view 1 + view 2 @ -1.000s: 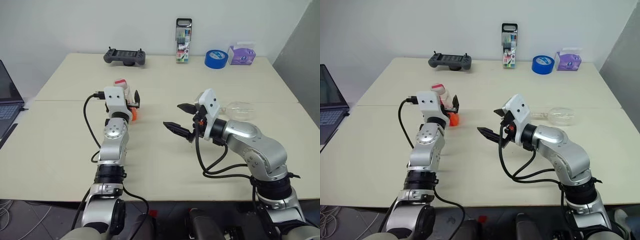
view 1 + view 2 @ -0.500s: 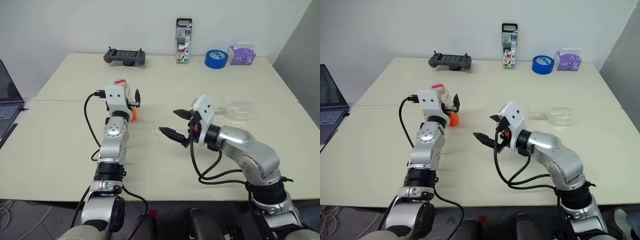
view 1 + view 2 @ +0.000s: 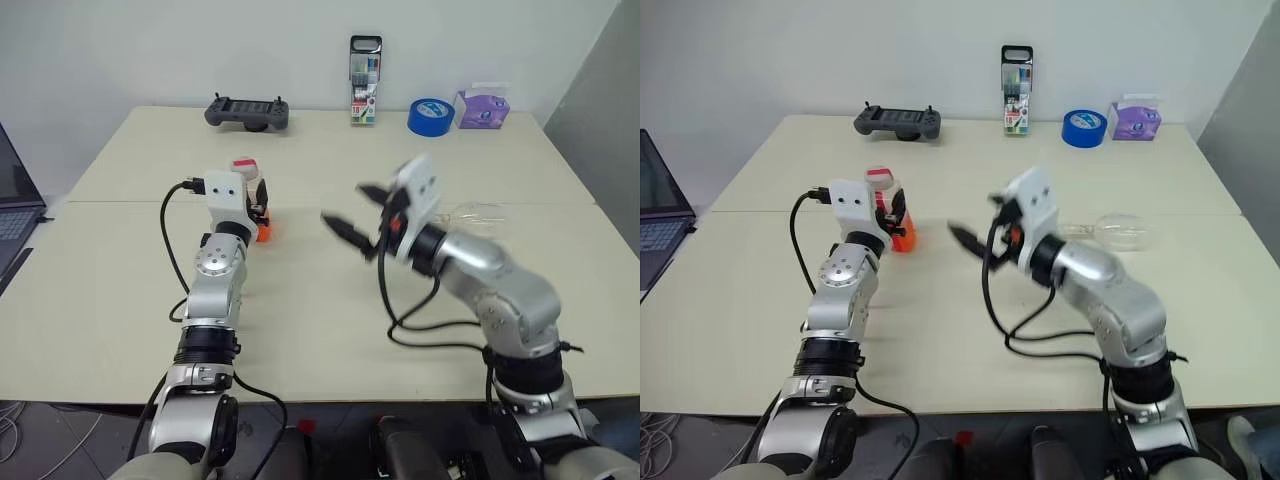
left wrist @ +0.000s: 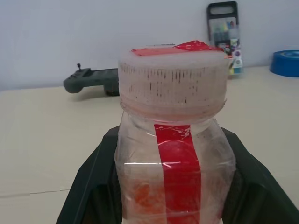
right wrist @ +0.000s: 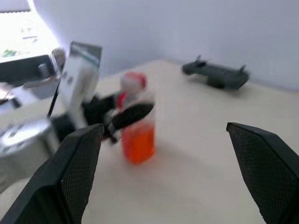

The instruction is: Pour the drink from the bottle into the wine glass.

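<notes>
- The left end effector (image 3: 892, 212) reaches forward and roughly level from a straight, extended arm, and its two black fingers (image 4: 96, 186) are clamped on either side of the bottle (image 3: 894, 214).
- The bottle stands upright on the worktop (image 3: 970, 300), at about 9 o'clock from the worktop's middle; it is clear, squarish plastic with a red stripe down its face and a ribbed, whitish cap (image 4: 173, 79) topped in red.
- The drink (image 5: 138, 142), a translucent orange-red liquid, fills the lower part of the bottle.
- The right end effector (image 3: 358, 212) is raised above the worktop on a bent arm, pointing toward the robot's left, with its black fingers spread wide and holding nothing.
- The wine glass (image 3: 1110, 232), clear with a rounded bowl, lies on its side on the worktop at about 3 o'clock, beyond the right arm and well apart from the bottle.
</notes>
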`<action>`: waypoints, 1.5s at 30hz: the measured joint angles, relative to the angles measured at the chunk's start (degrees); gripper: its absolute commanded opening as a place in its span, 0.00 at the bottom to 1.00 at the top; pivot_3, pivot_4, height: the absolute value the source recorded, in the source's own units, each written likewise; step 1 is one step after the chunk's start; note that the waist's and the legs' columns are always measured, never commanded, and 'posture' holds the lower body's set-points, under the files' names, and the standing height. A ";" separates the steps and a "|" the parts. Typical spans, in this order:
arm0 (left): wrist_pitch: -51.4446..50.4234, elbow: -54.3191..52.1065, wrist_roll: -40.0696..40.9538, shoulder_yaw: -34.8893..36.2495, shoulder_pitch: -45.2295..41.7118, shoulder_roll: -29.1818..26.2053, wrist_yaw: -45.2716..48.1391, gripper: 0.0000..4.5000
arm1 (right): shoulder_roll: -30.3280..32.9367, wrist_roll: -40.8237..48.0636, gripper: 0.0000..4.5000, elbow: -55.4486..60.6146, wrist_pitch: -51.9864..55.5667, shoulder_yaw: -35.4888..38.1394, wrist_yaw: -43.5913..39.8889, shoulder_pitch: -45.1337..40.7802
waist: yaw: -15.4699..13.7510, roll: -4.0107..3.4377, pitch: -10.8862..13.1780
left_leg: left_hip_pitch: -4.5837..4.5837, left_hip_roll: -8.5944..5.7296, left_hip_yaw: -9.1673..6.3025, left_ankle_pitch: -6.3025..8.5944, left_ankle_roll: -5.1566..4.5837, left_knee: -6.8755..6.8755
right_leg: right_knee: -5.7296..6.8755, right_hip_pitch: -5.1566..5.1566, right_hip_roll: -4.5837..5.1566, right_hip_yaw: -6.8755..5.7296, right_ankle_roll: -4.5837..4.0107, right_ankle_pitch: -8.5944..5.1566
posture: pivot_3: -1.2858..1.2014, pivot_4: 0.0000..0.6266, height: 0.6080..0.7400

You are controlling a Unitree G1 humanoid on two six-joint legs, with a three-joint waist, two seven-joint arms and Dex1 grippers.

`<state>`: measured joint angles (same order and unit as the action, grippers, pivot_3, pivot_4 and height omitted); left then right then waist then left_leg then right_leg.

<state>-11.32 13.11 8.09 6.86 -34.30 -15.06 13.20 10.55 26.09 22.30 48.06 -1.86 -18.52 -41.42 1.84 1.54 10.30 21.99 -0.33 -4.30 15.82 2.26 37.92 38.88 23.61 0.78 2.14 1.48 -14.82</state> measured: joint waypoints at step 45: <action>-15.43 -31.18 18.89 -18.88 9.85 -3.82 34.69 0.43 | 28.28 13.63 0.42 2.00 1.44 1.19 -40.41 4.26 | 0.23 -0.21 0.18 | 0.04 -0.03 0.08 0.08 -0.18 0.01 | -0.26 -0.10 -0.11 0.05 0.10 -0.09 | 0.52 0.24 1.00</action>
<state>-26.76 -18.07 26.98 -12.01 -24.44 -18.88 47.89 38.83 39.71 24.30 49.51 -0.67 -58.93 -37.16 2.08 1.33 10.47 22.03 -0.36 -4.22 15.90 2.09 37.94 38.62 23.51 0.67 2.20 1.58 -14.91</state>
